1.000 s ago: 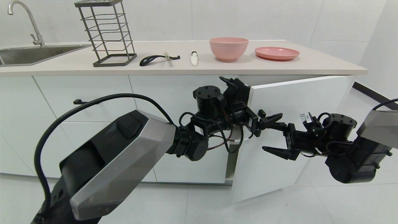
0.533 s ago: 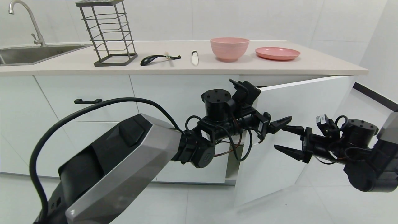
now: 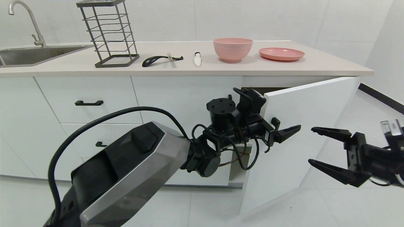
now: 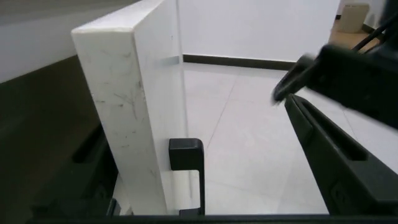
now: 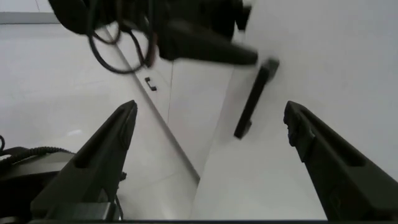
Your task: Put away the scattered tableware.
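On the counter lie a pink bowl (image 3: 232, 49), a pink plate (image 3: 282, 54), a black spoon (image 3: 157, 59) and a small white utensil (image 3: 197, 59). Below them a white cabinet door (image 3: 303, 126) stands partly swung out. My left gripper (image 3: 282, 131) is open and straddles the door's free edge (image 4: 118, 118) near its black handle (image 4: 186, 163); one finger (image 3: 288, 131) lies across the door's front face. My right gripper (image 3: 311, 145) hangs open in front of the door, to the right of the left one, holding nothing. The right wrist view has the handle (image 5: 254, 99) between its fingertips, farther off.
A black wire rack (image 3: 109, 33) stands on the counter beside the sink (image 3: 34, 54) and faucet (image 3: 30, 19). Drawers with black handles (image 3: 89, 102) sit left of the open cabinet. White floor tiles stretch to the right of the door.
The door stands about as open as before, and my left gripper has barely moved. My right arm has drawn back to the right, away from the left gripper.
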Robot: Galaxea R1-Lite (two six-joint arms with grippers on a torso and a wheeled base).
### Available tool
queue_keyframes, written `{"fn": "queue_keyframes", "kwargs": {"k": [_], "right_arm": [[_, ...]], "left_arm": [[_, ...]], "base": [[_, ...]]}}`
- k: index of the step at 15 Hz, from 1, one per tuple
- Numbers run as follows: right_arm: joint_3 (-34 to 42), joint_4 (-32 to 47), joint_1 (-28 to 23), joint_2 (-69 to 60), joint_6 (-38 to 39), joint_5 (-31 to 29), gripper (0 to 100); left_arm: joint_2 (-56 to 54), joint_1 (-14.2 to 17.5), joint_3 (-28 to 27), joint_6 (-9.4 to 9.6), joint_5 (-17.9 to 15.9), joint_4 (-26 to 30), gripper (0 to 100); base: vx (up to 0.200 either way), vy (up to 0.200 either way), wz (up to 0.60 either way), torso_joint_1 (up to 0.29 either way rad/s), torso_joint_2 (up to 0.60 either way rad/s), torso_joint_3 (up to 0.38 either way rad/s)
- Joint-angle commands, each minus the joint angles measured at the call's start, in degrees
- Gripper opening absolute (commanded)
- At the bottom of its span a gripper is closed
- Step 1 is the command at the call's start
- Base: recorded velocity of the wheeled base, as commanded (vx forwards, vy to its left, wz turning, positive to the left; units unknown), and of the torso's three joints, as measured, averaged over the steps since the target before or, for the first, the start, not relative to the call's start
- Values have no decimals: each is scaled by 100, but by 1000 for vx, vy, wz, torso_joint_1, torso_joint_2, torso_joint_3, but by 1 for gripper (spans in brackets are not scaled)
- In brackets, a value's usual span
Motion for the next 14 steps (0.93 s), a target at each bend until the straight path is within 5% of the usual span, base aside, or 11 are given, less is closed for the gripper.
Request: {"fn": "queue_keyframes", "kwargs": {"k": [1, 7, 14], "right_arm": [[223, 12, -20, -1437, 12, 13, 100], [-550, -6, -750, -2711, 64, -13, 100], [-1086, 3, -970, -3133, 64, -13, 100]], "left_arm": [[33, -118, 90, -1, 10, -75, 100], [33, -531, 98, -19, -113, -215, 100], [244, -935, -42, -36, -254, -286, 100]], "base": [[0, 0, 0, 0, 0, 0], [0, 0, 0, 0, 0, 0], [0, 0, 0, 0, 0, 0]]}}
